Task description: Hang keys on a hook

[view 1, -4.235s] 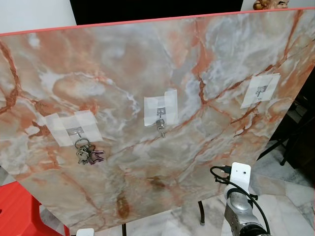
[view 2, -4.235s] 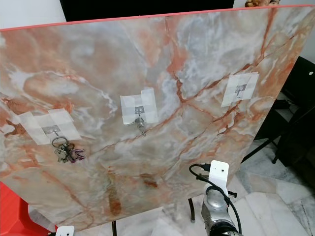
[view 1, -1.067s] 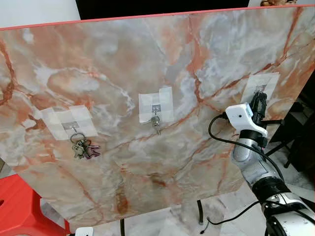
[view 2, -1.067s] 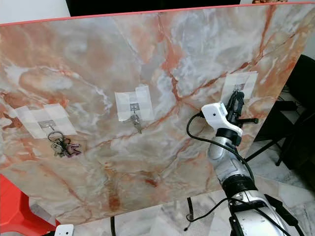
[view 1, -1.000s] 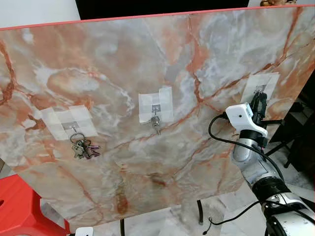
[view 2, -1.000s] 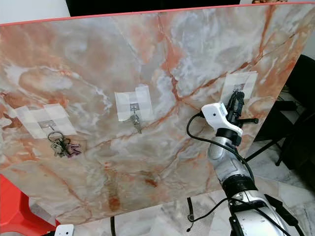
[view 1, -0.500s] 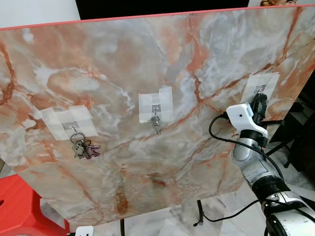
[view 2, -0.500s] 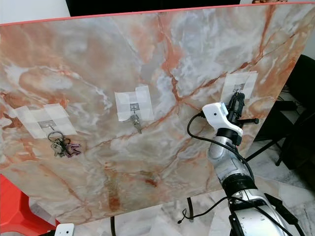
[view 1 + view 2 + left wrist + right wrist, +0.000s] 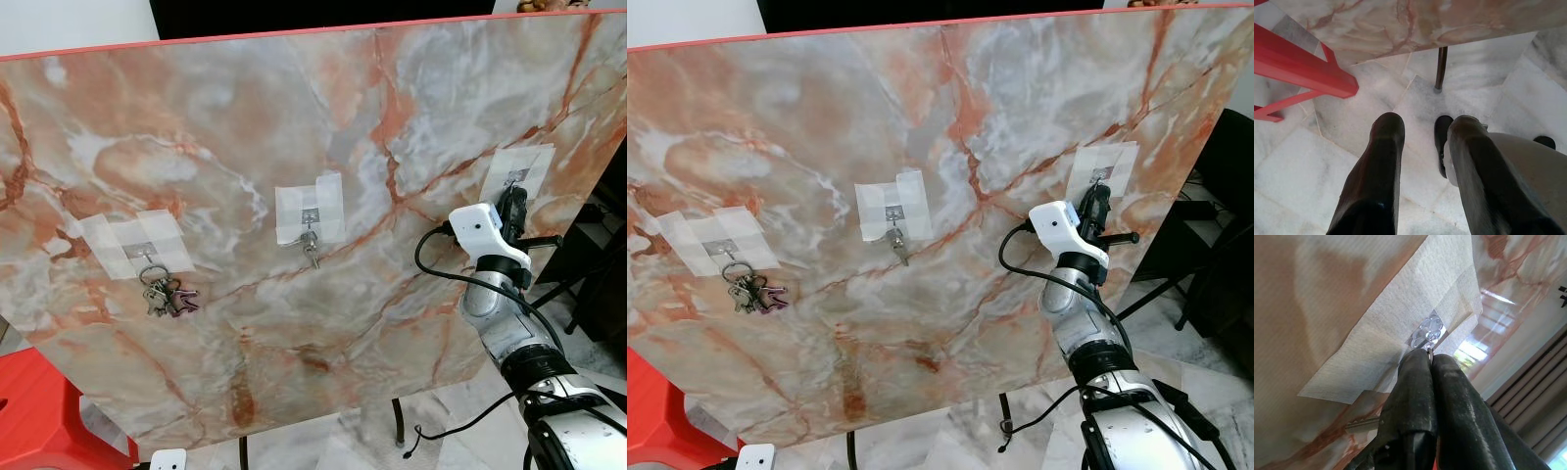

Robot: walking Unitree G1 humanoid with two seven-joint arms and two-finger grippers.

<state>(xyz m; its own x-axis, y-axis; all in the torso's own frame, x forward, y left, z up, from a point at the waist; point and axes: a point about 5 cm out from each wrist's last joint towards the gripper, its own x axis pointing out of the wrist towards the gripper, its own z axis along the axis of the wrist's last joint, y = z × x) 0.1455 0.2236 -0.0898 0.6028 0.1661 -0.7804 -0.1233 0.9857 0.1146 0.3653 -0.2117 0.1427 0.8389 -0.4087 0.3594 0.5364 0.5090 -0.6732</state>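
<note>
We note right gripper [image 9: 1429,363] pinched on silver key [image 9: 1362,425], tips at clear taped hook [image 9: 1426,331] on marble board [image 9: 245,117]. Left gripper [image 9: 1422,127] parted, idle. Risk: ring misses hook, key drops.

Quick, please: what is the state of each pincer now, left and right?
Left pincer: open, holding nothing, pointing at the floor.
Right pincer: shut on a key, tips at the right hook.

Three hooks across the board [image 9: 245,117]: key bunch [image 9: 167,297] hangs leftmost.
</note>
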